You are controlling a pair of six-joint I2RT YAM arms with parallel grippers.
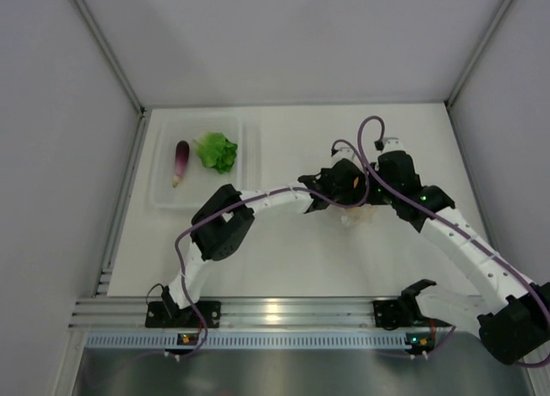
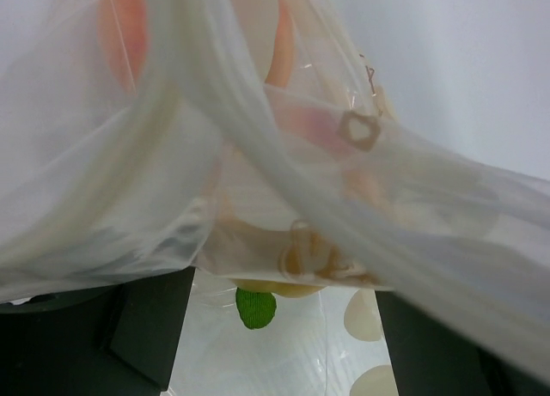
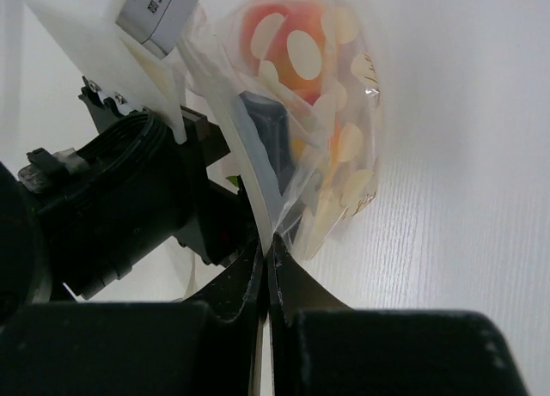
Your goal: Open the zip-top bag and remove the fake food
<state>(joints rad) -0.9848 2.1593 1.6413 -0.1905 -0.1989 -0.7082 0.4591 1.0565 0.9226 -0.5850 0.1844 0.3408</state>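
The bag (image 3: 344, 147) hangs at centre right of the top view, between the two wrists and just above the table (image 1: 301, 258). The right gripper (image 3: 268, 254) is pressed together on the bag's lower edge at bottom centre of the right wrist view and carries the bag from there. The left gripper (image 2: 288, 332) stands with its jaws wide apart: in the left wrist view one dark finger (image 2: 155, 327) sits at lower left and the other at lower right, with loose bag film draped across the lens between them. In the right wrist view one dark finger of the left gripper appears to sit inside the bag, behind the dotted film. A peach (image 3: 288, 35) lies in the bag's far end, at the top of the right wrist frame, beyond that finger. In the left wrist view the same orange shape fills the upper left, so the fruit lies straight ahead of the open jaws. The left arm is therefore the nearer one, and the reach probably runs along the bag from mouth to closed end. The eggplant (image 1: 181, 160) and lettuce (image 1: 216, 151) already lie in the tray (image 1: 163, 194) at upper left of the top view, well apart from the bag.
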